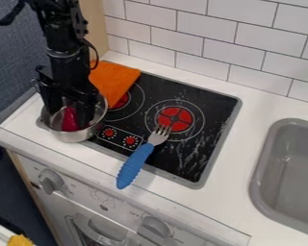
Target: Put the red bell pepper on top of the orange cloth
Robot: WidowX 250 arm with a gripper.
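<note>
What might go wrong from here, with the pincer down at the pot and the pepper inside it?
The pincer sits within the metal pot, so it may knock the rim on the way out. The red pepper is low between its fingers and could slip if pinched poorly. The orange cloth lies right beside the pot, so a shifted pot might rumple it.

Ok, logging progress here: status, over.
Tool down in metal pot, fingers apart. Red pepper between them. In the way: pot's wall, before orange cloth.
</note>
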